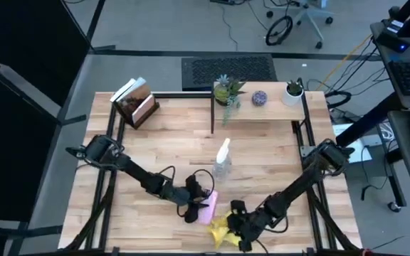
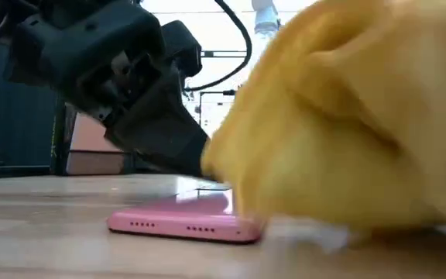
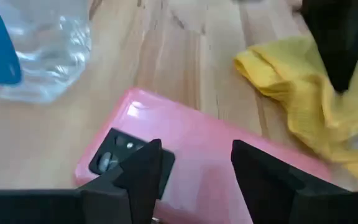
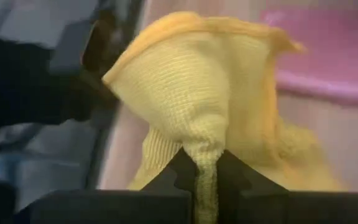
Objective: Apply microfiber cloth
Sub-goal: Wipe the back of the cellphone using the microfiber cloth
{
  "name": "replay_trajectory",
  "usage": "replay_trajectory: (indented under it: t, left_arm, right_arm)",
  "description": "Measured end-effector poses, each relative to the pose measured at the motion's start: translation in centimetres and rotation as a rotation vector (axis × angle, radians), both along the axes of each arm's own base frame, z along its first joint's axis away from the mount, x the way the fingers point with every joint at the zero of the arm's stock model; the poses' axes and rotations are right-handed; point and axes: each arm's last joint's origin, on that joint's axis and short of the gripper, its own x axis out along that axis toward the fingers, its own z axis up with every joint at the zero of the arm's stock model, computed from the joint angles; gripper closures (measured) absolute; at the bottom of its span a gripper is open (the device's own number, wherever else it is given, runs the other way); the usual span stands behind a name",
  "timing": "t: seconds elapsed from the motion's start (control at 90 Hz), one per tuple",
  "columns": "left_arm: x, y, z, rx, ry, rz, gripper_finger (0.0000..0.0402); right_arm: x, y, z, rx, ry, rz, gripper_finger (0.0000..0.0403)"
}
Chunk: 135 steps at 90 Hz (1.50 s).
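A pink phone (image 1: 208,208) lies flat on the wooden table near its front edge, camera side up (image 3: 114,155). My left gripper (image 3: 197,177) stands open right over the phone, both fingers above its back. Just right of the phone, a bunched yellow microfiber cloth (image 1: 221,229) reaches the phone's end in the low view (image 2: 339,139). My right gripper (image 4: 205,167) is shut on the cloth, coming in from the table's right. My left gripper's open fingers (image 3: 143,177) slant down over the phone's back near its camera end; I cannot tell whether they touch it. My right gripper pinches a gathered fold of the cloth (image 4: 205,152) between its two fingers. The cloth bulges up beyond the fingers, and its lower part (image 2: 362,229) rests on the table.
A clear spray bottle (image 1: 223,160) stands just beyond the phone, mid-table. At the far edge are a book stand (image 1: 135,101), a plant (image 1: 228,91), a purple ball (image 1: 260,97) and a small white pot (image 1: 294,91). Bare wood lies at the left.
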Motion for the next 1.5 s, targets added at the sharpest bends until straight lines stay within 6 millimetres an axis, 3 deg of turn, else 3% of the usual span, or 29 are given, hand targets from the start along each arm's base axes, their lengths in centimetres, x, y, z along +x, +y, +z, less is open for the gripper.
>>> replay_trajectory:
  t: [0.122,0.311,0.511,0.711,0.856,1.0,1.322,1.5]
  left_arm:
    - [-1.1,-0.8,3.5,-0.026,-0.043,-0.030,0.0220]
    - [-2.8,-3.3,4.6,-0.097,-0.036,-0.129,0.0220]
    - [-2.5,-5.4,0.9,-0.101,-0.042,-0.187,0.0220]
    - [-1.3,-4.5,-2.9,-0.108,-0.003,-0.104,0.0220]
    - [-0.8,-4.1,-3.9,-0.160,0.028,-0.101,0.0220]
    - [-0.8,-4.1,-5.0,-0.152,0.043,-0.107,0.0220]
    - [-0.8,-4.2,-5.1,-0.153,0.045,-0.115,0.0220]
    - [-0.8,-4.2,-5.1,-0.157,0.045,-0.121,0.0220]
  right_arm:
    - [-0.1,-0.6,0.0,-0.100,-0.044,-0.110,0.0399]
    - [1.0,-2.0,0.7,-0.212,-0.185,-0.287,0.0399]
    - [4.5,-4.6,1.1,-0.195,-0.286,-0.271,0.0399]
    - [6.3,-6.2,-0.5,-0.076,-0.230,-0.172,0.0399]
    - [6.4,-6.2,-2.8,-0.053,-0.154,-0.153,0.0399]
    - [6.8,-6.7,-3.8,-0.065,-0.140,-0.180,0.0399]
    - [6.3,-8.5,-4.5,-0.330,-0.125,-0.399,0.0399]
    - [6.1,-7.7,-3.3,-0.324,-0.142,-0.359,0.0399]
